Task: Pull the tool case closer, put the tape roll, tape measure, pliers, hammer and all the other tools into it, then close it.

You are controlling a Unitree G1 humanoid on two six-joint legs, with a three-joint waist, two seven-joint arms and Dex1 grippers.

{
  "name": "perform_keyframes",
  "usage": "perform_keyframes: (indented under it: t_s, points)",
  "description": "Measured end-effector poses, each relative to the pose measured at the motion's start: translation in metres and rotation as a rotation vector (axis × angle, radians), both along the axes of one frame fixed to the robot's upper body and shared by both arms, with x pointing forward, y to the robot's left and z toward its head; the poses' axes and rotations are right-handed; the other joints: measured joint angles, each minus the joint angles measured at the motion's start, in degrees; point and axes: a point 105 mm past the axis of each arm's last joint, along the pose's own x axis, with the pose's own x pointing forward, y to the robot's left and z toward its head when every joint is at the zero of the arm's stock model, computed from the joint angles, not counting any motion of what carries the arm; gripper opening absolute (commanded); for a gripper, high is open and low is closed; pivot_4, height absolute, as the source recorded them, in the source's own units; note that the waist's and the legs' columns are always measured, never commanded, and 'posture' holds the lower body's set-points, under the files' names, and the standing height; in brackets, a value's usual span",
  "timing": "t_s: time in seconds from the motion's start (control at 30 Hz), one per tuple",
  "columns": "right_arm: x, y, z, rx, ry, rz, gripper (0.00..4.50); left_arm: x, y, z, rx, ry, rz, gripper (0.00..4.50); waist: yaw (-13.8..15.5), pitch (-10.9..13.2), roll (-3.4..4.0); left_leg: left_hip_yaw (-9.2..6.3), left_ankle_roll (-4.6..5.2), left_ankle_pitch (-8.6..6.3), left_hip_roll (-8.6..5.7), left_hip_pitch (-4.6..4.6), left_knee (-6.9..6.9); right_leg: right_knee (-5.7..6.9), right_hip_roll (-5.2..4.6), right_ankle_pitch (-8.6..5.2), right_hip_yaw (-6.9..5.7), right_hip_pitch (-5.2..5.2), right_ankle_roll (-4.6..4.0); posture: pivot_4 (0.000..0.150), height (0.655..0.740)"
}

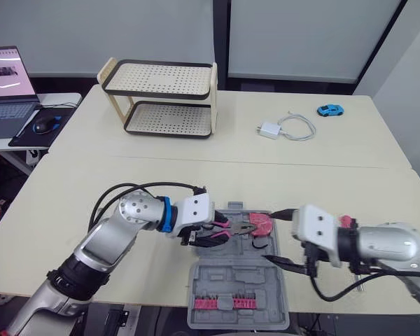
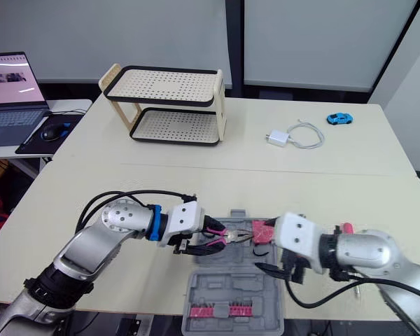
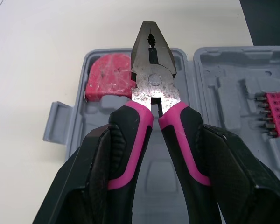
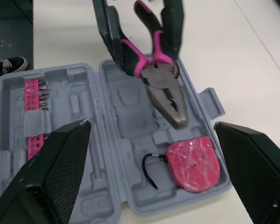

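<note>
Pliers (image 3: 151, 88) clamped by the handles in your left fingers (image 3: 100, 163), nose pointing right, over the far half of the open case (image 1: 227, 294). Case sits at the near edge of the bench (image 1: 126, 175). Tape measure (image 1: 261, 225) lies in its far-right pocket. Your right fingers (image 4: 60, 163) are spread wide and empty at the case's right side.

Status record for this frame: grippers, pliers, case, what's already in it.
left gripper: shut on the pliers, gripping the pink-and-black handles
pliers: held over the tool case, nose pointing toward the tape measure
right gripper: open, empty, over the case
tool case: open, lying flat at the table's near edge
tape measure: in a corner pocket of the case
bit set: in the other half
closing: not yet done
</note>
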Motion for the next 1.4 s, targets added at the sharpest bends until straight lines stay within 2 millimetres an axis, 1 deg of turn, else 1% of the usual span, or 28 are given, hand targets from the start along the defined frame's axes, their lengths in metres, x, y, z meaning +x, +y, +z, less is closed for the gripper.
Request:
perform_keyframes:
  t_s: [0.07, 0.2, 0.27, 0.43, 0.53, 0.63, 0.67, 0.73, 0.77, 0.9, 0.93, 0.97, 1.2, 1.27, 1.3, 1.4]
  points:
    - [0.005, 0.011, -0.005, -0.003, 0.006, 0.007, 4.50, -0.002, 0.000, -0.002, 0.009, 0.012, -0.007, 2.54, -0.03, 0.01, 0.01, -0.04, 0.00, 0.00, 0.00, -0.05, -0.01, 0.02, 0.00, 0.00, -0.02, -0.04, -0.01, 0.150, 0.7350]
    - [0.016, 0.027, -0.012, -0.025, -0.004, 0.023, 4.50, -0.004, -0.001, -0.005, 0.025, 0.027, -0.022, 2.54, 0.13, 0.00, 0.02, -0.13, 0.00, 0.00, 0.00, -0.52, 0.07, 0.08, -0.01, 0.01, -0.09, -0.49, -0.01, 0.150, 0.7350]
    - [0.018, 0.030, -0.017, -0.050, 0.004, 0.033, 4.50, -0.004, 0.001, -0.005, 0.037, 0.035, -0.019, 2.54, 0.23, 0.00, 0.02, -0.16, 0.00, 0.01, -0.01, -0.73, 0.10, 0.11, 0.00, 0.02, -0.14, -0.67, -0.02, 0.150, 0.7350]
    - [0.023, 0.032, -0.025, -0.098, -0.004, 0.055, 4.50, -0.003, 0.002, -0.005, 0.049, 0.042, -0.013, 2.54, 0.54, 0.00, 0.02, -0.20, 0.00, 0.01, -0.01, -0.76, 0.09, 0.11, -0.01, 0.03, -0.18, -0.69, -0.02, 0.150, 0.7350]
    - [0.023, 0.033, -0.029, -0.109, 0.000, 0.070, 3.91, -0.003, 0.002, -0.005, 0.052, 0.047, -0.009, 2.54, 0.53, 0.00, 0.02, -0.22, 0.00, 0.01, -0.01, -0.76, 0.10, 0.14, -0.01, 0.03, -0.19, -0.69, -0.02, 0.150, 0.7350]
    - [0.025, 0.035, -0.029, -0.110, -0.017, 0.075, 2.87, -0.003, 0.001, -0.005, 0.053, 0.046, -0.010, 2.54, 0.53, 0.00, 0.02, -0.22, 0.00, 0.01, -0.01, -0.75, 0.11, 0.17, -0.01, 0.03, -0.19, -0.69, -0.03, 0.150, 0.7350]
    - [0.026, 0.035, -0.029, -0.110, -0.023, 0.075, 2.61, -0.003, 0.002, -0.005, 0.054, 0.050, -0.007, 2.54, 0.53, 0.00, 0.02, -0.22, 0.00, 0.01, -0.01, -0.75, 0.11, 0.17, -0.01, 0.03, -0.19, -0.69, -0.03, 0.150, 0.7350]
    - [0.028, 0.034, -0.029, -0.118, -0.039, 0.071, 2.21, -0.003, 0.002, -0.005, 0.056, 0.057, -0.001, 2.54, 0.53, 0.00, 0.02, -0.23, 0.00, 0.01, -0.01, -0.75, 0.11, 0.17, -0.01, 0.03, -0.20, -0.69, -0.03, 0.150, 0.7350]
    - [0.028, 0.034, -0.029, -0.121, -0.046, 0.070, 2.12, -0.003, 0.002, -0.005, 0.057, 0.057, -0.001, 2.54, 0.53, 0.00, 0.02, -0.22, 0.00, 0.01, -0.01, -0.75, 0.11, 0.17, -0.01, 0.03, -0.20, -0.69, -0.03, 0.150, 0.7350]
    - [0.029, 0.036, -0.029, -0.117, -0.053, 0.078, 1.42, -0.003, 0.003, -0.006, 0.059, 0.063, 0.007, 2.54, 0.53, 0.00, 0.02, -0.24, 0.00, 0.01, -0.01, -0.75, 0.11, 0.18, -0.01, 0.03, -0.21, -0.69, -0.03, 0.150, 0.7350]
    - [0.029, 0.037, -0.029, -0.116, -0.052, 0.081, 1.30, -0.003, 0.003, -0.006, 0.061, 0.065, 0.008, 2.54, 0.52, 0.00, 0.02, -0.24, 0.00, 0.01, -0.01, -0.75, 0.11, 0.18, -0.01, 0.04, -0.21, -0.69, -0.04, 0.150, 0.7350]
    - [0.029, 0.037, -0.029, -0.117, -0.053, 0.083, 1.28, -0.003, 0.003, -0.006, 0.062, 0.067, 0.009, 2.54, 0.53, 0.00, 0.02, -0.24, 0.00, 0.01, -0.01, -0.75, 0.12, 0.18, -0.01, 0.04, -0.21, -0.69, -0.04, 0.150, 0.7350]
    - [0.029, 0.038, -0.030, -0.117, -0.059, 0.100, 1.28, -0.004, 0.004, -0.007, 0.059, 0.069, 0.010, 2.54, 0.53, 0.00, 0.03, -0.24, 0.00, 0.01, -0.01, -0.75, 0.13, 0.19, -0.01, 0.04, -0.21, -0.69, -0.04, 0.150, 0.7350]
    - [0.029, 0.038, -0.030, -0.115, -0.062, 0.105, 1.28, -0.004, 0.005, -0.007, 0.054, 0.072, 0.010, 3.27, 0.53, 0.00, 0.03, -0.24, 0.00, 0.01, -0.01, -0.75, 0.14, 0.19, -0.01, 0.04, -0.21, -0.69, -0.04, 0.150, 0.7350]
    - [0.029, 0.038, -0.029, -0.111, -0.066, 0.107, 1.28, -0.006, 0.005, -0.006, 0.040, 0.085, 0.009, 3.49, 0.53, 0.00, 0.03, -0.24, 0.00, 0.01, -0.01, -0.75, 0.14, 0.20, -0.01, 0.04, -0.21, -0.69, -0.04, 0.150, 0.7350]
    - [0.030, 0.037, -0.026, -0.101, -0.081, 0.107, 1.28, -0.008, 0.009, -0.001, 0.019, 0.103, -0.010, 4.39, 0.52, 0.00, 0.03, -0.25, 0.01, 0.01, -0.01, -0.75, 0.15, 0.22, -0.01, 0.04, -0.22, -0.69, -0.05, 0.150, 0.7350]
